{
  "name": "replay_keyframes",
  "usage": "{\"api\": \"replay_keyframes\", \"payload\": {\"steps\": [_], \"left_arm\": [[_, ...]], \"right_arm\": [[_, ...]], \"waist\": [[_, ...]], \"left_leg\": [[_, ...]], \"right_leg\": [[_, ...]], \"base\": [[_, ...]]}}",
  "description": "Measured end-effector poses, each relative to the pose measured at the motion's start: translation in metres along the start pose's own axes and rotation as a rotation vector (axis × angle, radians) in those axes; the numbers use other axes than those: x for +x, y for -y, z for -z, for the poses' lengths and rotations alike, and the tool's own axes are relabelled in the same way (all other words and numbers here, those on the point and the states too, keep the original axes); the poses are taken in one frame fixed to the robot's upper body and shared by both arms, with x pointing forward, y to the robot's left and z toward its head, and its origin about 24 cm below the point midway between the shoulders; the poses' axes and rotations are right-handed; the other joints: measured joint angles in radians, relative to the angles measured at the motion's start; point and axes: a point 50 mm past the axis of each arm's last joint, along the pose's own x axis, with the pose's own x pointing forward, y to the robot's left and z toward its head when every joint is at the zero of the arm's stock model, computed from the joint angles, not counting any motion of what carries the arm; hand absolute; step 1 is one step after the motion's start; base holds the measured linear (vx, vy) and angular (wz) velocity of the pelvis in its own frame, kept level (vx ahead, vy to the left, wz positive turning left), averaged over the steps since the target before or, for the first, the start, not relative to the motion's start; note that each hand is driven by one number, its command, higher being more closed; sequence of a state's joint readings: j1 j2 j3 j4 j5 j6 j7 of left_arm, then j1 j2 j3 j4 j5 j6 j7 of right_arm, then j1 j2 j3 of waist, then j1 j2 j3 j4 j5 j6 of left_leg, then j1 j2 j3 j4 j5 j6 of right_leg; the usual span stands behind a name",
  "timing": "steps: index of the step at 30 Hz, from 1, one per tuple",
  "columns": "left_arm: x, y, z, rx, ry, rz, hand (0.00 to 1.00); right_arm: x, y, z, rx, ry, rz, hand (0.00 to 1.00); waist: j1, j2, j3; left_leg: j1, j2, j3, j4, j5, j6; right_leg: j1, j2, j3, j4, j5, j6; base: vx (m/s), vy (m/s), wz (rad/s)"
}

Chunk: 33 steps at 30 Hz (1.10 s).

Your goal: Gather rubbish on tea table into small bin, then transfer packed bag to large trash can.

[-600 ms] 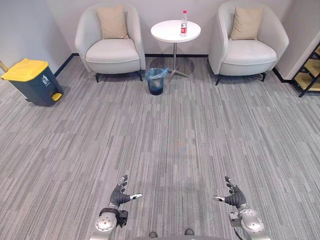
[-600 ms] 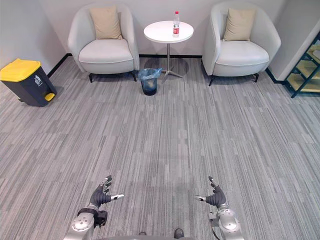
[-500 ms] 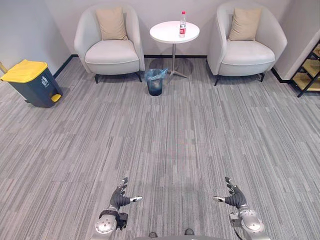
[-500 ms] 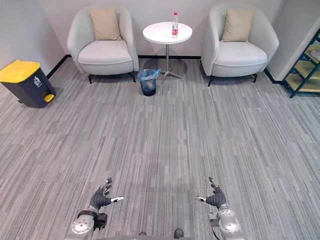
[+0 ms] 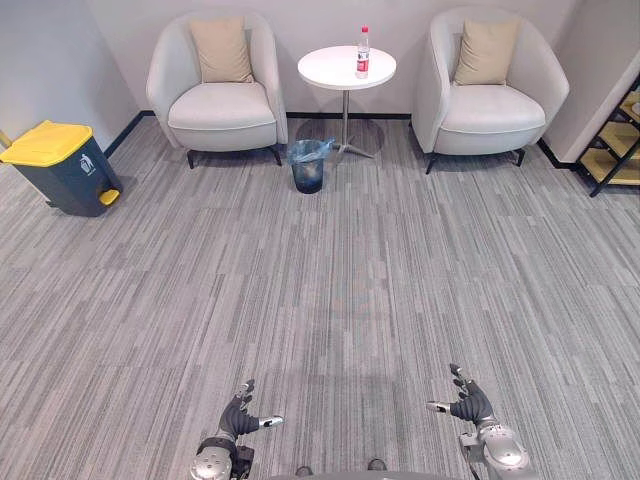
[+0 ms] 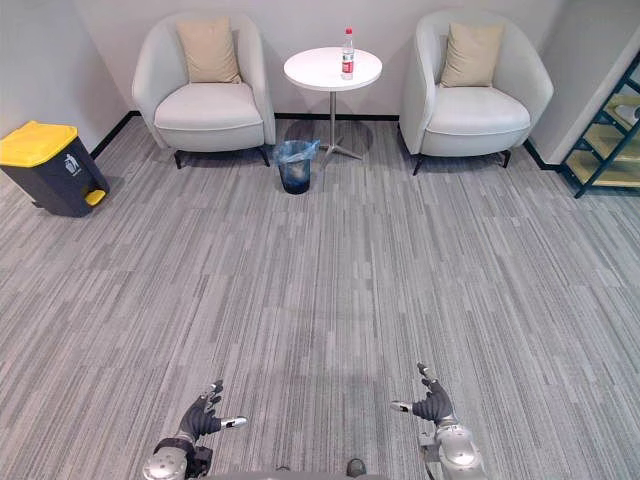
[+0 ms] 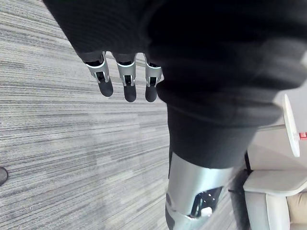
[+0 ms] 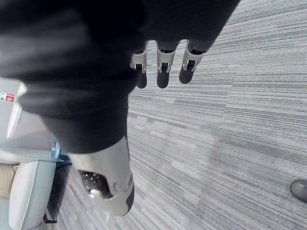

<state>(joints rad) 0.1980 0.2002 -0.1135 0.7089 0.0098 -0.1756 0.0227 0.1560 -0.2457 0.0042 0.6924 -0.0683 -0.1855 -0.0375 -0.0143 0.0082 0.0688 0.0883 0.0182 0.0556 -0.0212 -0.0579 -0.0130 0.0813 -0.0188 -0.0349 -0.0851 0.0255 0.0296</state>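
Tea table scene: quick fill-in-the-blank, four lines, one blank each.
The bottle stands ____ on the tea table.
The small bin is lined with a ____ bag.
The large trash can has a ____ lid.
The left hand and right hand are both ____, holding nothing.
Missing words: upright; blue; yellow; open.

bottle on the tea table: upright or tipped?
Upright: the bottle stands tall on its base on the round table, its red top pointing up.
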Motion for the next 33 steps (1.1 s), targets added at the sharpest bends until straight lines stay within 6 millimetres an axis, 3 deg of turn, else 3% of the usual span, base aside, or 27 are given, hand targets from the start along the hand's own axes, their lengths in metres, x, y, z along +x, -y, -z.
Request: {"api": "replay_keyframes", "payload": {"steps": [7, 17, 22, 25, 27, 29, 31, 33], "left_arm": [[0.0, 0.0, 0.0, 0.002, -0.002, 0.001, 0.0], [0.001, 0.0, -0.001, 0.002, 0.0, 0.001, 0.0], [0.001, 0.001, -0.001, 0.001, -0.003, 0.001, 0.0], [0.002, 0.002, -0.01, -0.002, 0.032, 0.003, 0.0], [0.003, 0.0, -0.016, -0.001, 0.06, -0.001, 0.0], [0.004, -0.001, -0.02, 0.003, 0.07, -0.003, 0.0], [0.007, -0.005, -0.025, 0.016, 0.087, -0.009, 0.0], [0.006, -0.008, -0.023, 0.021, 0.08, -0.016, 0.0]], "right_arm": [[-0.001, -0.001, 0.008, 0.002, -0.039, -0.003, 0.0], [0.002, 0.0, 0.004, 0.028, -0.035, 0.004, 0.0], [0.006, 0.001, -0.003, 0.033, -0.016, 0.01, 0.0], [0.008, 0.008, -0.006, 0.052, -0.011, 0.041, 0.0], [0.007, 0.009, -0.003, 0.053, -0.031, 0.044, 0.0], [0.007, 0.008, -0.003, 0.055, -0.03, 0.042, 0.0], [0.007, 0.006, -0.003, 0.056, -0.03, 0.038, 0.0], [0.008, 0.008, -0.004, 0.052, -0.028, 0.04, 0.0]], "waist": [[0.0, 0.0, -0.001], [0.0, -0.001, -0.001], [0.008, 0.003, 0.003], [0.008, 0.017, 0.017], [0.008, 0.013, 0.027], [0.014, 0.013, 0.042], [0.014, 0.008, 0.07], [0.008, 0.01, 0.079]], "left_leg": [[0.007, 0.0, 0.002, -0.01, 0.0, 0.0], [-0.004, 0.0, 0.027, -0.014, -0.004, 0.003], [-0.057, 0.01, 0.071, 0.089, -0.071, 0.015], [-0.097, 0.015, 0.089, 0.176, -0.127, 0.026], [-0.111, 0.011, 0.095, 0.236, -0.172, 0.037], [-0.1, 0.01, 0.096, 0.245, -0.194, 0.046], [-0.053, 0.004, 0.088, 0.237, -0.205, 0.056], [-0.015, 0.005, 0.081, 0.227, -0.217, 0.056]], "right_leg": [[0.0, 0.0, 0.001, -0.008, 0.0, 0.0], [-0.018, 0.001, 0.019, -0.012, 0.0, 0.0], [-0.061, 0.005, 0.072, 0.023, -0.008, 0.009], [-0.132, 0.006, 0.09, 0.168, -0.086, 0.027], [-0.207, -0.004, 0.085, 0.356, -0.166, 0.065], [-0.272, -0.013, 0.052, 0.521, -0.186, 0.096], [-0.349, -0.044, -0.022, 0.709, -0.209, 0.103], [-0.376, -0.076, -0.092, 0.716, -0.235, 0.087]], "base": [[0.0, 0.0, 0.0], [-0.01, -0.011, -0.05], [-0.03, 0.008, -0.32], [0.02, 0.041, -0.18], [0.03, 0.059, -0.07], [0.03, 0.048, -0.06], [0.12, 0.031, 0.11], [0.18, 0.009, 0.17]]}}
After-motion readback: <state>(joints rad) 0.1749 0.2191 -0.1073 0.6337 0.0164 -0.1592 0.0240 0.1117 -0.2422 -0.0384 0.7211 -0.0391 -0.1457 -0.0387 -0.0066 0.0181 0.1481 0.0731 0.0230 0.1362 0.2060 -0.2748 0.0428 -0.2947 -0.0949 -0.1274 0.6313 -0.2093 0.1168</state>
